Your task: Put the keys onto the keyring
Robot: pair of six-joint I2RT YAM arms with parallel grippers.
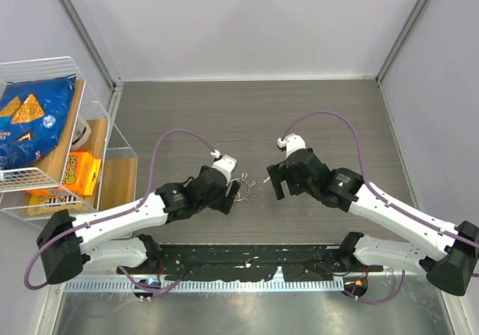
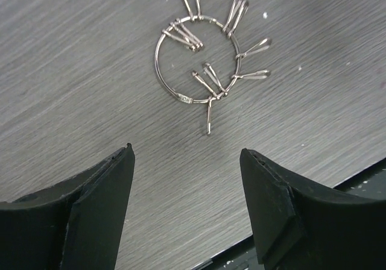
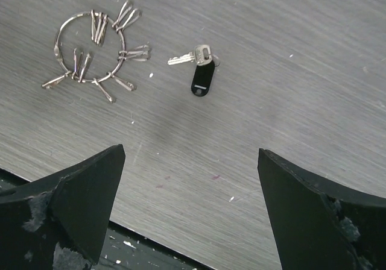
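Both arms reach in from their bases at the near edge of the table (image 1: 224, 111) and bend low toward the middle, wrists tipped down at the wood. The left gripper (image 1: 230, 193) hovers just left of the keyring (image 2: 196, 59), its jaws spread wide and holding nothing. The right gripper (image 1: 275, 182), a little right of centre, also stands wide apart and empty. The one keyring lies flat on the table between the two grippers, touched by neither. The clips (image 2: 208, 77) on it are slim silvery pieces fanned in and out around the wire. I count about eleven or twelve, though overlaps blur the exact number. One key (image 3: 187, 57), silver and joined to a black oval tag (image 3: 203, 80), lies loose just right of the ring. At the far left stands one wire rack (image 1: 112, 125) holding snack packs.
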